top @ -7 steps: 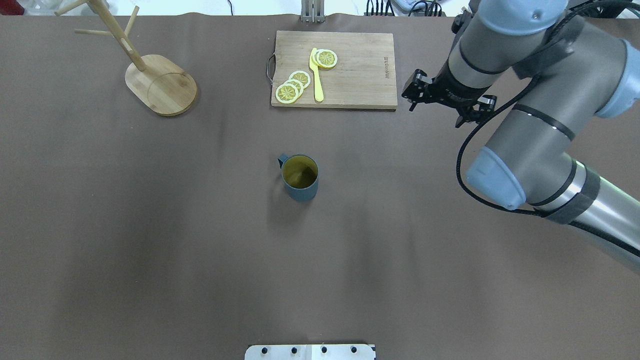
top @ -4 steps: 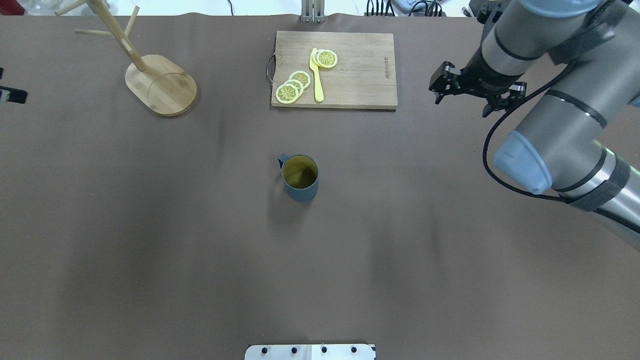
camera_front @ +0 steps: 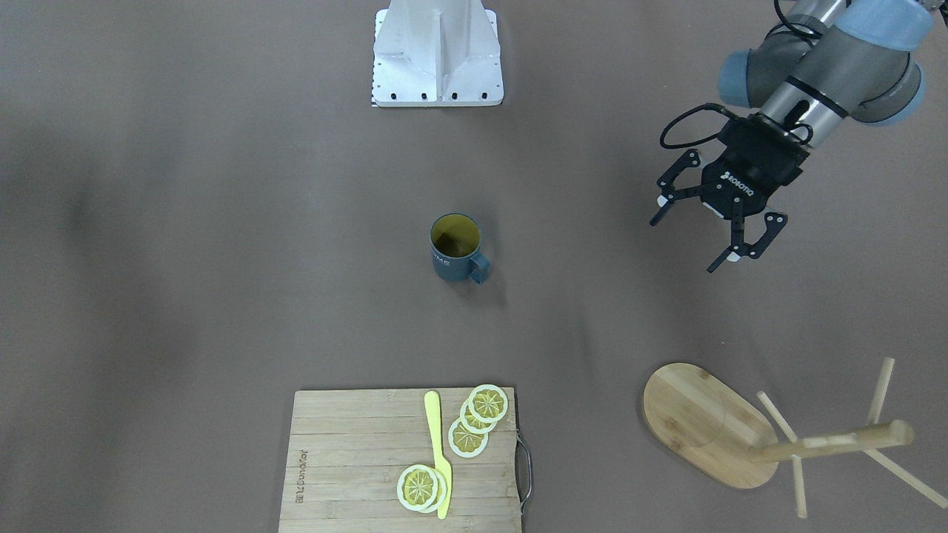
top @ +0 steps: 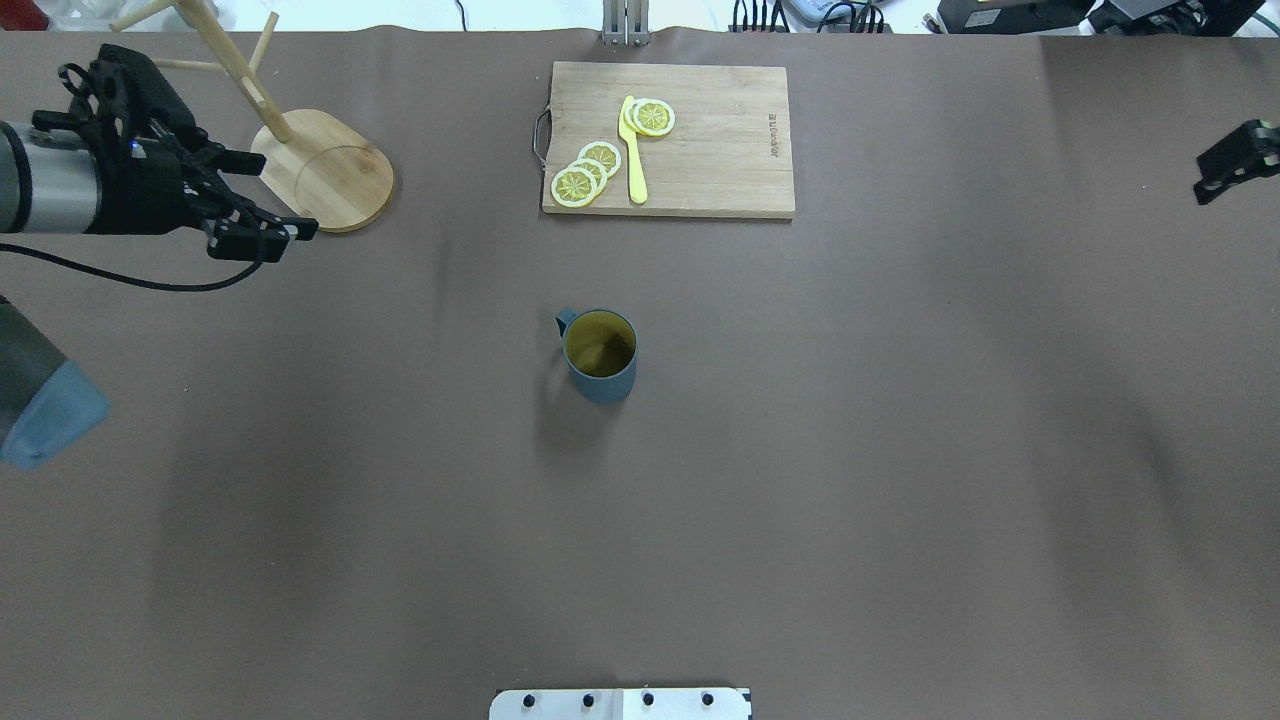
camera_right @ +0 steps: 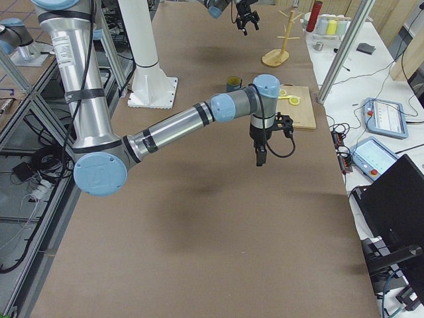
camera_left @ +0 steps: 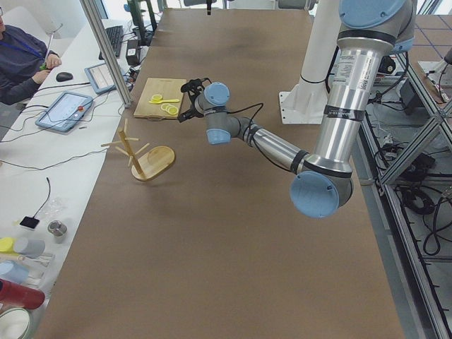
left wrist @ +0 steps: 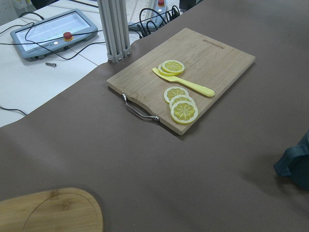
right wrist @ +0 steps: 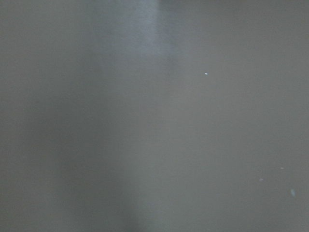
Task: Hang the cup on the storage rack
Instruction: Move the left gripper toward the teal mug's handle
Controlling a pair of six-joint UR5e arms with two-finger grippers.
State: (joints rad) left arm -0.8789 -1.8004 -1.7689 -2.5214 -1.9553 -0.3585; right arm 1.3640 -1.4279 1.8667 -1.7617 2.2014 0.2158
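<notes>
The dark teal cup (top: 600, 356) stands upright at the table's middle, its handle toward the far left; it also shows in the front view (camera_front: 453, 255) and at the right edge of the left wrist view (left wrist: 295, 164). The bamboo storage rack (top: 322, 170) stands far left, its post leaning out of frame; in the front view (camera_front: 700, 422) it is at the lower right. My left gripper (top: 280, 196) is open and empty, just left of the rack's base, well left of the cup (camera_front: 685, 244). Only a black part of my right gripper (top: 1235, 165) shows at the right edge; it is open and empty.
A wooden cutting board (top: 668, 140) with lemon slices (top: 585, 172) and a yellow knife (top: 633, 150) lies at the far middle. The robot's base plate (top: 620, 704) is at the near edge. The right wrist view shows only bare brown table cover.
My right arm has swung out to the right, nearly leaving the overhead view. My left arm has come in from the left edge beside the rack's base. The cup has not moved.
</notes>
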